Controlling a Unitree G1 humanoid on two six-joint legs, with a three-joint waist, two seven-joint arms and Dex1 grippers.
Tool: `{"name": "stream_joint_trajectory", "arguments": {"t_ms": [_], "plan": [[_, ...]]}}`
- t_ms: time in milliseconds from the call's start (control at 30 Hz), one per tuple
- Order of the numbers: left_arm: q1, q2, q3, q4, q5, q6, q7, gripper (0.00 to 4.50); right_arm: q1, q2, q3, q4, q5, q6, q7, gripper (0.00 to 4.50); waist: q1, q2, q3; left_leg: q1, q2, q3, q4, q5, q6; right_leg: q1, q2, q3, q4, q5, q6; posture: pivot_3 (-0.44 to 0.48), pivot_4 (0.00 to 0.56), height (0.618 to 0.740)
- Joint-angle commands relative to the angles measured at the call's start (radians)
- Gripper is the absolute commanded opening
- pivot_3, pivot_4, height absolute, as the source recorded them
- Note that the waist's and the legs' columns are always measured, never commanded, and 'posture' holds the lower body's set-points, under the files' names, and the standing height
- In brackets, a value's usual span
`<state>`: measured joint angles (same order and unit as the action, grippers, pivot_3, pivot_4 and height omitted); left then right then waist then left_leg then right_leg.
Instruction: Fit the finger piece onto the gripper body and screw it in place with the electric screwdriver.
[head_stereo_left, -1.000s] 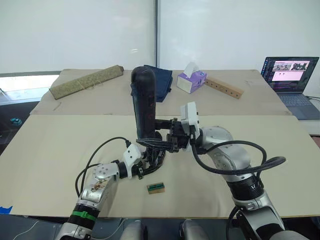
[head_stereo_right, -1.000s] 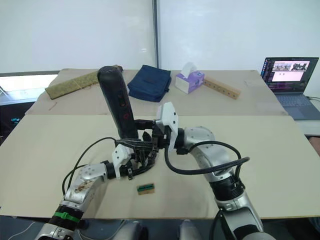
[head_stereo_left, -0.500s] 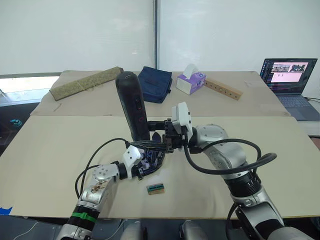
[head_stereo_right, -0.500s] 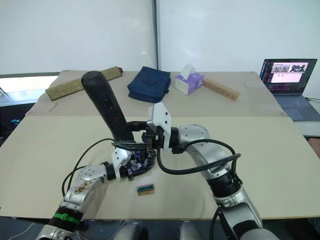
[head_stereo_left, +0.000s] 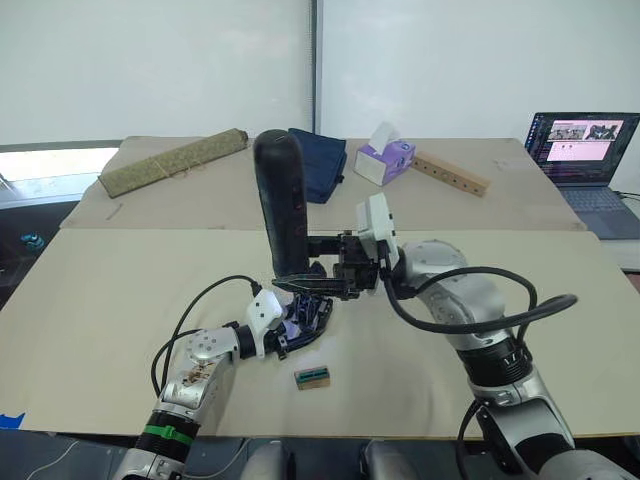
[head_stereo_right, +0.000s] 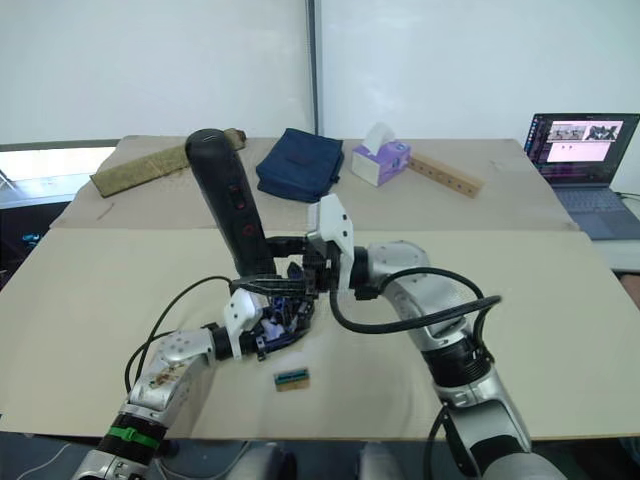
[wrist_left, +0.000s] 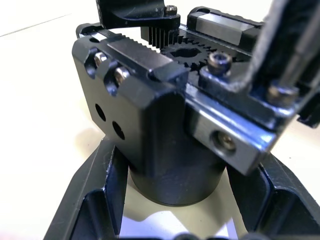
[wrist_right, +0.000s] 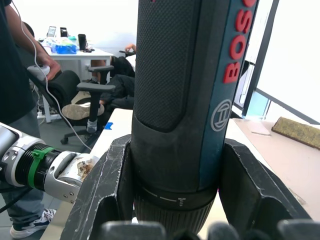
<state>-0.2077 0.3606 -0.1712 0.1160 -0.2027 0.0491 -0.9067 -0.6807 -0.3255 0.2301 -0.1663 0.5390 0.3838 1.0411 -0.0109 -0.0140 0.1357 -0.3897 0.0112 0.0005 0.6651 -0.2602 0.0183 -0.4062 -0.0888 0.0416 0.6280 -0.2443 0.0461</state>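
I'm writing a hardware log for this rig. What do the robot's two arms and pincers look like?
Both arms are silver-grey metal with black joints and looping black cables. The left arm has a green band near its base and a round perforated wrist plate. Each pincer, left pincer and right pincer, has a white housing and two black fingers.

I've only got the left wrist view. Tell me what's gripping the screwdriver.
Observer: The right gripper is shut on the electric screwdriver, low on its barrel.
Operator: Give me its angle.
Observer: Near upright, rounded end up, over the gripper body.
Operator: Name anything loose nearby.
Observer: A small green-topped block lies on the table, nearer the robot than the left gripper, which is shut on the gripper body.
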Motion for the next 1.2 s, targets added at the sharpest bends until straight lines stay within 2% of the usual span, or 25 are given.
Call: {"name": "stream_joint_trajectory", "arguments": {"t_ms": [33,433,500,600,867,1000,1033,1100,1200], "plan": [[0.023,-0.003,-0.020,0.030,0.017,0.010,0.006,2.31,-0.054,0.013,-0.079,-0.046,0.060,-0.027,0.008,1.95,0.000,0.000,0.001,0.000,0.000,0.000,0.000,0.000,0.000,0.000,-0.001,0.000,0.000,0.000,0.000,0.000,0.150,0.740],[0.013,-0.014,-0.018,0.056,0.016,-0.009,0.014,2.31,-0.069,-0.012,-0.119,-0.119,0.149,0.018,0.055,1.95,0.001,0.000,0.001,0.000,-0.002,0.000,0.000,0.000,0.000,0.001,-0.003,0.000,-0.001,0.000,0.000,0.000,0.150,0.740],[0.011,-0.018,-0.010,0.058,0.006,0.000,0.017,3.36,-0.075,-0.018,-0.134,-0.141,0.182,0.036,0.055,1.95,0.001,0.000,0.001,0.000,-0.002,0.000,0.000,0.000,0.000,0.001,-0.004,0.000,-0.001,0.000,0.000,0.000,0.150,0.740],[0.016,-0.019,-0.005,0.054,0.006,-0.005,0.019,4.49,-0.085,-0.029,-0.165,-0.178,0.233,0.062,0.043,1.95,0.001,0.000,0.001,0.000,-0.002,0.000,0.000,0.000,0.000,0.001,-0.004,0.000,-0.001,0.000,0.000,0.000,0.150,0.740],[0.079,0.029,0.056,0.001,-0.032,-0.029,-0.005,4.49,-0.124,-0.122,-0.276,-0.248,0.399,0.195,-0.027,1.95,-0.009,0.000,0.001,0.000,0.001,-0.001,-0.002,0.000,0.000,0.000,-0.005,0.000,-0.003,0.000,0.000,0.000,0.150,0.740],[0.156,0.104,0.147,-0.048,-0.126,-0.078,-0.090,4.49,-0.121,-0.268,-0.409,-0.206,0.500,0.325,-0.112,1.95,-0.013,0.000,0.001,-0.002,0.003,-0.001,-0.006,0.000,0.000,-0.005,-0.006,0.002,-0.003,-0.001,-0.003,0.000,0.150,0.740],[0.181,0.138,0.178,-0.066,-0.171,-0.073,-0.137,4.49,-0.103,-0.344,-0.433,-0.178,0.496,0.371,-0.105,1.95,-0.012,0.000,0.001,-0.005,0.003,-0.001,-0.007,0.000,0.000,-0.009,-0.006,0.002,-0.002,-0.001,-0.004,0.000,0.150,0.740],[0.218,0.215,0.265,-0.134,-0.262,-0.084,-0.223,4.49,-0.049,-0.570,-0.439,-0.118,0.458,0.522,-0.057,1.95,-0.006,0.000,0.002,-0.013,0.003,-0.001,-0.007,0.001,-0.001,-0.018,-0.006,0.001,-0.001,-0.001,-0.004,0.000,0.150,0.740],[0.218,0.293,0.366,-0.235,-0.373,-0.039,-0.257,4.49,0.022,-0.851,-0.372,-0.055,0.395,0.714,-0.033,1.95,0.009,0.001,0.006,-0.018,0.003,-0.002,-0.007,0.001,-0.002,-0.021,-0.009,-0.002,-0.004,-0.001,-0.006,0.000,0.150,0.740]]}}
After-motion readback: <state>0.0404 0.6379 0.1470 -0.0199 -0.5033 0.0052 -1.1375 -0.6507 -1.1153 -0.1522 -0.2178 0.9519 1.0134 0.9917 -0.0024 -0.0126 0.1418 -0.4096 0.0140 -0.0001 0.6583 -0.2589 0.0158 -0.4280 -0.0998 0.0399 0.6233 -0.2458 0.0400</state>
